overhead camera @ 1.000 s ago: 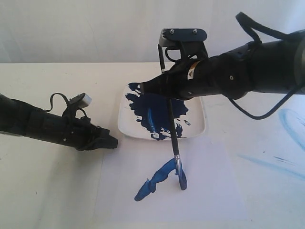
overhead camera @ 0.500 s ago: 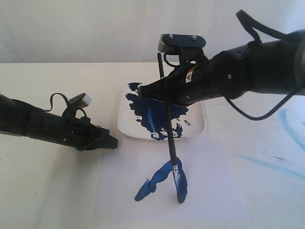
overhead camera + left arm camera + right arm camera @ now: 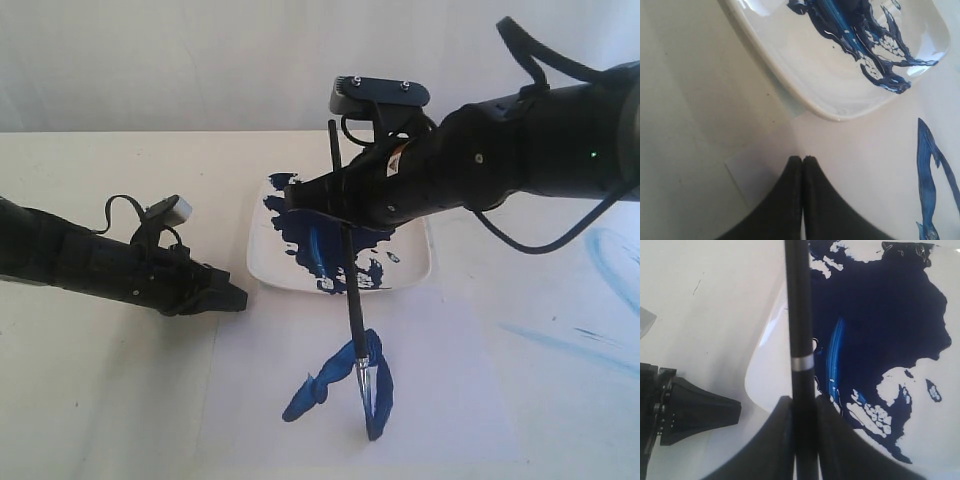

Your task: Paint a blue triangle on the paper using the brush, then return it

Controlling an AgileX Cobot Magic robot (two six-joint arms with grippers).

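I saw the cream table [image 3: 90, 400] carrying the paper [image 3: 450, 380], whose far edge met the square white plate [image 3: 415, 265] of navy paint. My right gripper [image 3: 296, 197] pinched the brush [image 3: 352, 300] over the plate. My left gripper [image 3: 235, 298], fingers pressed together, sat by the paper's left edge. The brush tip touched the unfinished blue triangle [image 3: 320, 380].

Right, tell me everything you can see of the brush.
The brush is long and thin, with a black handle, a thin silver band and a silver ferrule. The right claw grips its upper handle and holds it steeply tilted. Its tip touches the paper at the end of one stroke of the unfinished blue triangle.
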